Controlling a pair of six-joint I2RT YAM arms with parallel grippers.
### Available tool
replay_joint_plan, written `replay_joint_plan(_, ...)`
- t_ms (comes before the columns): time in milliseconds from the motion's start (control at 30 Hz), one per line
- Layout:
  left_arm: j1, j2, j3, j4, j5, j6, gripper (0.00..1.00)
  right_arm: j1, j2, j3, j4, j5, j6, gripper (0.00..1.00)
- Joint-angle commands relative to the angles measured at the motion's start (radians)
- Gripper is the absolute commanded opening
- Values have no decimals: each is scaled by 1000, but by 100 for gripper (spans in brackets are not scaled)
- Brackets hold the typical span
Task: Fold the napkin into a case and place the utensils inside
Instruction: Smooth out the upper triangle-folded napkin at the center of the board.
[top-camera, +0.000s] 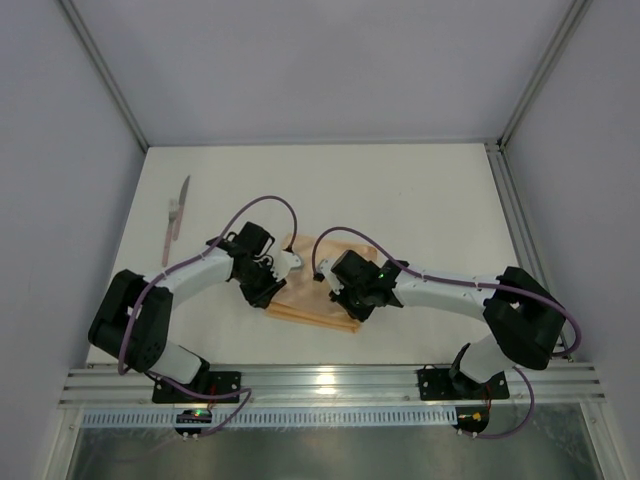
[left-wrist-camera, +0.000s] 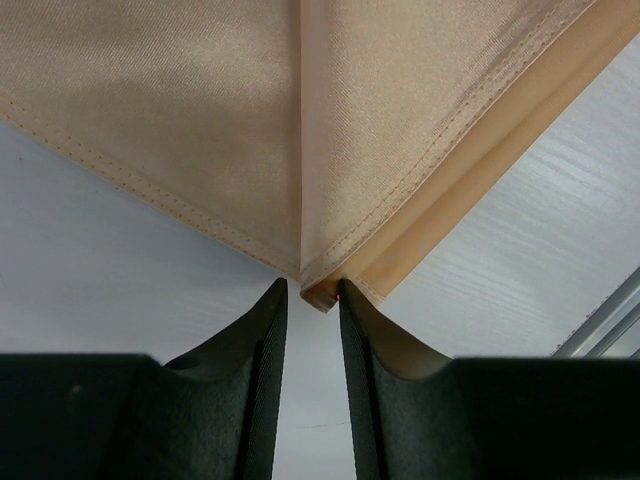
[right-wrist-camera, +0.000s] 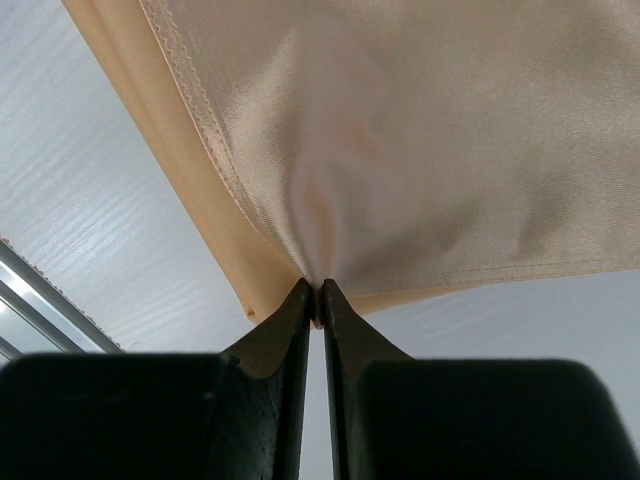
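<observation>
We judge the task to be in its folding stage, with the larger part left. The napkin (top-camera: 312, 300) lies on the table (top-camera: 420, 200) between the two arms, already doubled over itself: both wrist views show stitched hems stacked in layers. It is a broad folded shape, though, not yet the narrow case the task calls for. The knife (top-camera: 176, 220), grey blade and pale pinkish handle, lies flat near the far left of the table, well apart from the cloth, so we judge that nothing has been put inside. The right gripper (right-wrist-camera: 312, 290) has its jaws all but closed on the napkin's edge, and the fabric puckers into creases that run out from the tips, which we read as a firm pinch. The left gripper (left-wrist-camera: 312, 290) has its jaws a narrow gap apart. A layered corner of the napkin sits right at their mouth, touching or just beside the tips, and we see no cloth clamped between them. What remains, in our view, is to finish the case and carry the knife over.
</observation>
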Motion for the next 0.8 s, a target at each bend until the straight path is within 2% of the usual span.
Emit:
replay_joint_plan(0, -5, 7, -5, 56, -3, -20, 28, 4, -32, 27, 9, 1, 14, 13)
replay_joint_plan(233, -7, 5, 3, 21, 30, -20, 15, 4, -40, 53, -28, 20, 26, 10)
replay_joint_plan(367, -7, -4, 15, -18, 65, -37, 0, 4, -44, 71, -48, 20, 34, 6)
replay_joint_plan(600, -7, -22, 80, -114, 87, -46, 0, 5, -54, 100, -117, -2, 45, 5)
replay_joint_plan(767, -7, -39, 95, -178, 87, 2, 0, 4, -70, 111, -172, -34, 86, 5)
